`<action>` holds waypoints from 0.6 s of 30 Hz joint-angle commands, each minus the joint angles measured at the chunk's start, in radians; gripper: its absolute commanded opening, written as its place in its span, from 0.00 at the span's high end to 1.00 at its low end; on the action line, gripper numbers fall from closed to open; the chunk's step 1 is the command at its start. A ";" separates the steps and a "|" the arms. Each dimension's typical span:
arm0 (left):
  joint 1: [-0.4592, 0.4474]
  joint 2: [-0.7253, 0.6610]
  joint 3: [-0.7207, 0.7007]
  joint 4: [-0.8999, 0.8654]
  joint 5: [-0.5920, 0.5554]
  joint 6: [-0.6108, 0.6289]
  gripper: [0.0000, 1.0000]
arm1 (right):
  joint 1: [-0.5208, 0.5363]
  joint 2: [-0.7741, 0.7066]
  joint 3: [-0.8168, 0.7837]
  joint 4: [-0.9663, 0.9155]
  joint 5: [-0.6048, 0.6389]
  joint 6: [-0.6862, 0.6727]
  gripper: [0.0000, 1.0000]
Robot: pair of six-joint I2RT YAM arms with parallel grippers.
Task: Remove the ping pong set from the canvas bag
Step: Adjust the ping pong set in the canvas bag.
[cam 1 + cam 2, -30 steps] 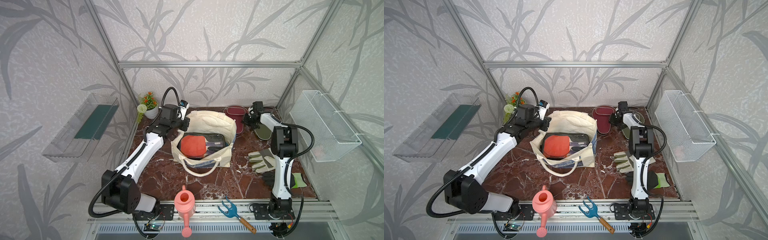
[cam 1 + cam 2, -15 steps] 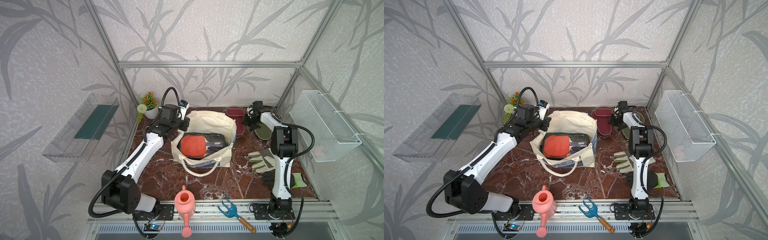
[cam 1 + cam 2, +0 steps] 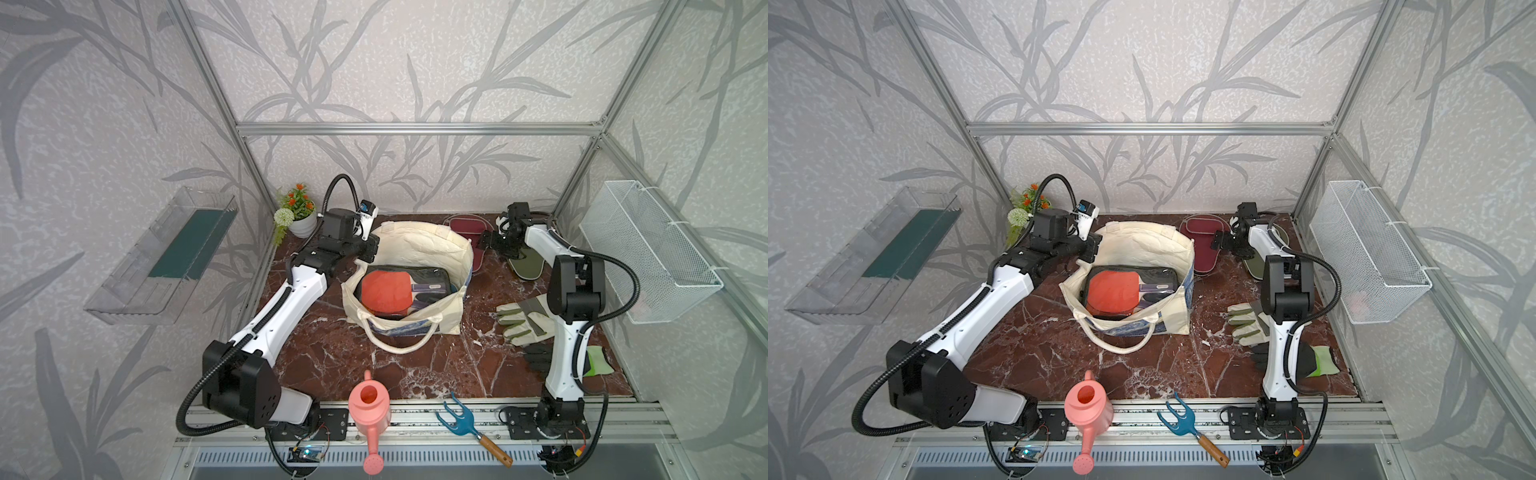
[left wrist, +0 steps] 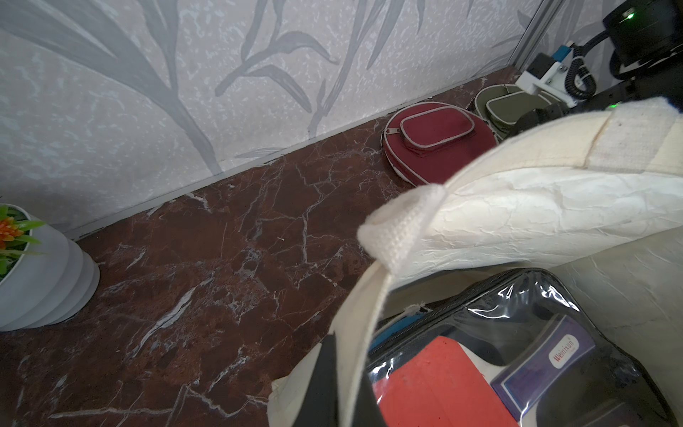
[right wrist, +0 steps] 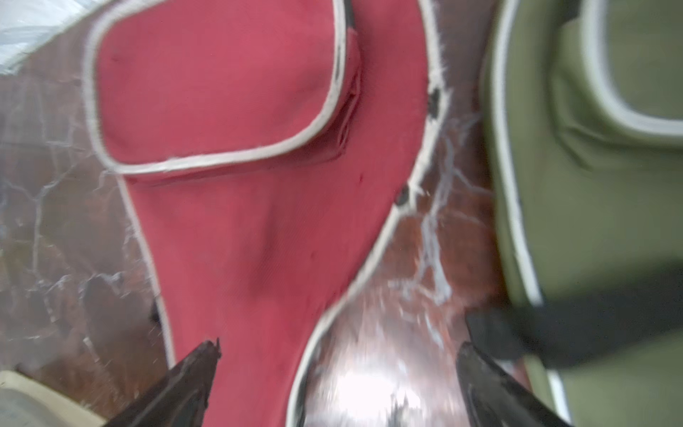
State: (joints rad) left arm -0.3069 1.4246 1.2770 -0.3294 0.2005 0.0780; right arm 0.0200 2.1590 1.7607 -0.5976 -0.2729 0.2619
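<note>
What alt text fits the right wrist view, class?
A maroon paddle cover lies on the marble table, an olive cover beside it, not touching. The right pincer stands open over the maroon cover's narrow end.

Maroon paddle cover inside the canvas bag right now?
No, the maroon cover lies flat on the marble table outside the canvas bag, beside the olive cover.

The canvas bag [image 3: 419, 249] stands open mid-scene, cream inside with a blue print on its front, one handle [image 3: 405, 348] looped slack toward the front. Inside it lies a black, clear-fronted case [image 3: 434, 277] showing a red-faced paddle [image 3: 384, 291]. Outside, just beside the bag's far right corner, the maroon cover [image 3: 467, 228] lies flat; the olive cover [image 3: 528, 268] lies flat near it, farther right.
</note>
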 commanded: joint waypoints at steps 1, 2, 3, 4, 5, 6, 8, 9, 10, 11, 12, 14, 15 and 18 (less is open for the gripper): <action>0.001 -0.030 0.070 -0.032 -0.028 0.023 1.00 | 0.006 -0.178 -0.053 -0.032 0.038 -0.027 0.01; 0.001 -0.030 0.085 -0.043 -0.029 0.025 1.00 | 0.010 -0.222 -0.083 -0.031 0.047 -0.029 0.01; 0.001 -0.031 0.095 -0.051 -0.027 0.025 1.00 | 0.014 -0.255 -0.107 -0.032 0.051 -0.033 0.01; 0.000 -0.035 0.101 -0.055 -0.020 0.025 1.00 | 0.022 -0.290 -0.131 -0.036 0.054 -0.038 0.01; 0.000 -0.043 0.105 -0.057 -0.011 0.030 1.00 | 0.032 -0.328 -0.152 -0.038 0.055 -0.044 0.01; 0.000 -0.054 0.110 -0.061 -0.003 0.031 1.00 | 0.044 -0.360 -0.172 -0.038 0.049 -0.053 0.01; 0.000 -0.080 0.111 -0.064 0.009 0.031 1.00 | 0.082 -0.430 -0.206 -0.043 0.044 -0.076 0.01; 0.000 -0.096 0.110 -0.065 0.015 0.033 1.00 | 0.109 -0.472 -0.220 -0.046 0.043 -0.091 0.01; 0.000 -0.110 0.106 -0.062 0.018 0.035 1.00 | 0.135 -0.509 -0.233 -0.046 0.047 -0.103 0.01; -0.001 -0.127 0.098 -0.056 0.021 0.036 1.00 | 0.167 -0.550 -0.251 -0.038 0.051 -0.113 0.01; 0.000 -0.141 0.089 -0.050 0.021 0.036 1.00 | 0.196 -0.584 -0.267 -0.028 0.051 -0.128 0.01; -0.001 -0.169 0.064 -0.024 0.002 0.026 1.00 | 0.271 -0.669 -0.275 -0.039 0.076 -0.152 0.01; 0.000 -0.180 0.051 -0.007 -0.011 0.019 1.00 | 0.300 -0.692 -0.267 -0.056 0.089 -0.162 0.01; 0.002 -0.195 0.036 0.011 -0.041 0.009 1.00 | 0.380 -0.762 -0.214 -0.130 0.130 -0.189 0.01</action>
State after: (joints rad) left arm -0.3069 1.2957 1.2968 -0.4580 0.1928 0.0860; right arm 0.3569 1.4727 1.4940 -0.6476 -0.1955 0.1272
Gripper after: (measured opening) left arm 0.064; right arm 0.991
